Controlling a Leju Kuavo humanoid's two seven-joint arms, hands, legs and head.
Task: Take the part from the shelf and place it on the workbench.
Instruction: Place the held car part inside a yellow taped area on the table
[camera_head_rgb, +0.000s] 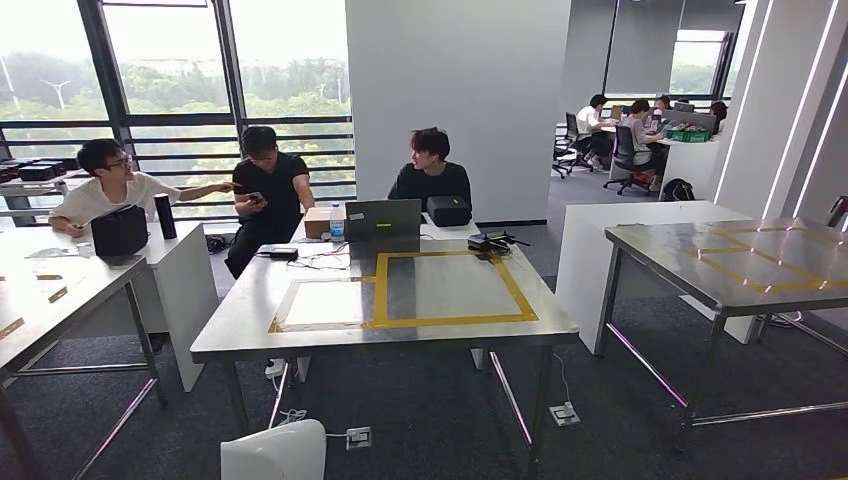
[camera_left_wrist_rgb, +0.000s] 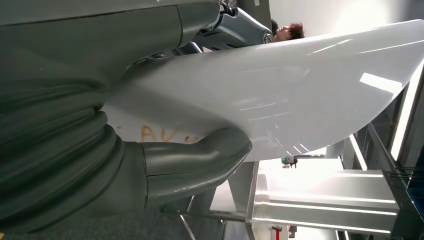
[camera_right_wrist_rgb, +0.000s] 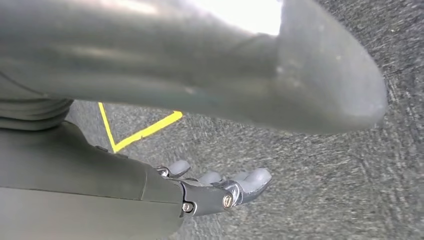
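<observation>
At the far left of the head view a man sits at a white desk before the windows, and a steel table edge runs along the left side. Low down and left of centre, a white curved part (camera_head_rgb: 275, 452) pokes into the picture from below, off the floor and in front of the robot. The left wrist view shows the same glossy white part (camera_left_wrist_rgb: 280, 95) close up: the left robot hand (camera_left_wrist_rgb: 200, 100) grips it, thick grey thumb pressed on one face and dark fingers over the other, so the part is pinched between them. In the middle stands the steel counter (camera_head_rgb: 250, 330) with a yellow taped rectangle (camera_head_rgb: 455, 288) marking a likely drop area; a laptop (camera_head_rgb: 383, 220), a water bottle (camera_head_rgb: 337, 222) and cables lie at its far end. That taped area holds nothing, so the placing is not yet done. To the right is a second steel counter (camera_head_rgb: 720, 270) with its own yellow tape. The right robot hand (camera_right_wrist_rgb: 220, 187) hangs above grey carpet crossed by a yellow floor line (camera_right_wrist_rgb: 135, 132), holding nothing, fingers loosely apart. By my judgement the pick from the shelf is finished and the carry is under way; what is left is to close on the counter, lower the part inside the tape and let go.
</observation>
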